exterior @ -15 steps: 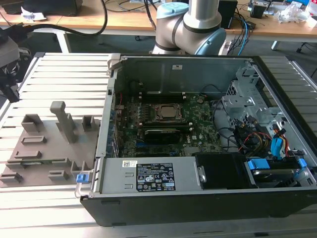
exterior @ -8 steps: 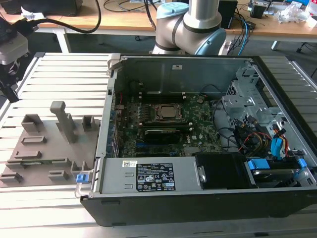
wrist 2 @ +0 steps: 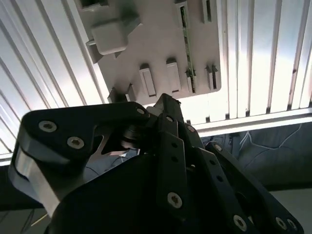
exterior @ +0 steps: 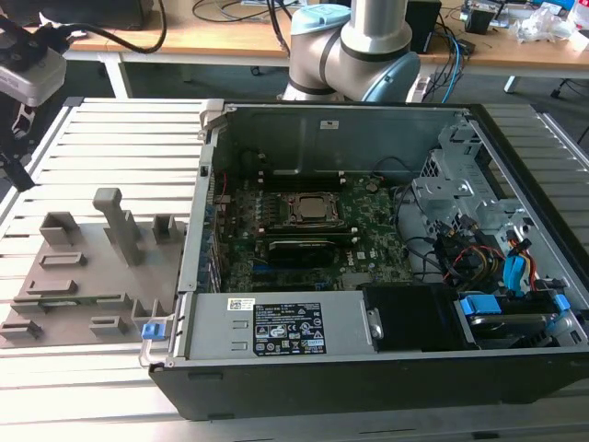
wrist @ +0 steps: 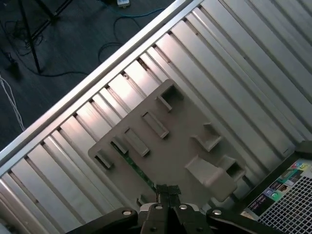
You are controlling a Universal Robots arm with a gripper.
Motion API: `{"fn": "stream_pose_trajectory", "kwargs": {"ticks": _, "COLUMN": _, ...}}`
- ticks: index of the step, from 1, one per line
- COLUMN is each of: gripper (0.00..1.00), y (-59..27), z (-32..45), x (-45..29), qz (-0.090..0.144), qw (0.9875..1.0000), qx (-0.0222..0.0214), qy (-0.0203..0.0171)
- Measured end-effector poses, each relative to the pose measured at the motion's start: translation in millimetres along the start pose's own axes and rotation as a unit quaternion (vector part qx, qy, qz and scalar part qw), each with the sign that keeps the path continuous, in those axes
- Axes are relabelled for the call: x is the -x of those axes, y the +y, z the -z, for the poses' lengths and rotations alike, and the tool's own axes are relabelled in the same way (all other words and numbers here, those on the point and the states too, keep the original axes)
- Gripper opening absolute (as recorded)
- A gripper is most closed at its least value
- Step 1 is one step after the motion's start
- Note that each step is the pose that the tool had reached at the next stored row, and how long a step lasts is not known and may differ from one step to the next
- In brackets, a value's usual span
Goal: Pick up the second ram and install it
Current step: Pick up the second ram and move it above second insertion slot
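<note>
Plainly, slim green second ram [wrist: 134, 166], matte grey blocky fixture [wrist: 180, 146]

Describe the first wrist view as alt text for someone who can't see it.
The end effector hangs over a grey plate, its tip near one end of the green ram held on it. The plate lies on a ribbed metal table, beside the corner of a computer case.

Silver-and-blue arm [exterior: 380, 32] — black, screw-studded gripper [wrist: 167, 190]
</note>
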State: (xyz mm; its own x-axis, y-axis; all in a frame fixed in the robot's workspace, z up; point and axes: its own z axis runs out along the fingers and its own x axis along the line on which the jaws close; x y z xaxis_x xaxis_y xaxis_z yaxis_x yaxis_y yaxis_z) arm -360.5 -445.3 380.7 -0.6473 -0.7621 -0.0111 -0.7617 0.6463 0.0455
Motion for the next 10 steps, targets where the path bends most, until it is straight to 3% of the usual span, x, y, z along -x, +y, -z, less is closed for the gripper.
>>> {"fn": "stream_pose_trajectory", "kwargs": {"ticks": 4, "gripper": 0.11, "y": 0.0, "z": 0.0, "x": 0.0, "qz": 0.052, "qw": 0.9986, "qx": 0.0006, "qy": 0.0024}}
{"fn": "stream_pose_trajectory", "kwargs": {"ticks": 7, "gripper": 0.11, "y": 0.0, "z": 0.0, "x": 0.0, "qz": 0.085, "qw": 0.9964, "qx": 0.001, "qy": 0.0039}}
{"fn": "stream_pose_trajectory", "kwargs": {"ticks": 8, "gripper": 0.11, "y": 0.0, "z": 0.1, "x": 0.0, "qz": 0.098, "qw": 0.9952, "qx": 0.0011, "qy": 0.0045}}
{"fn": "stream_pose_trajectory", "kwargs": {"ticks": 10, "gripper": 0.11, "y": 0.0, "z": 0.0, "x": 0.0, "qz": 0.131, "qw": 0.9914, "qx": 0.0015, "qy": 0.006}}
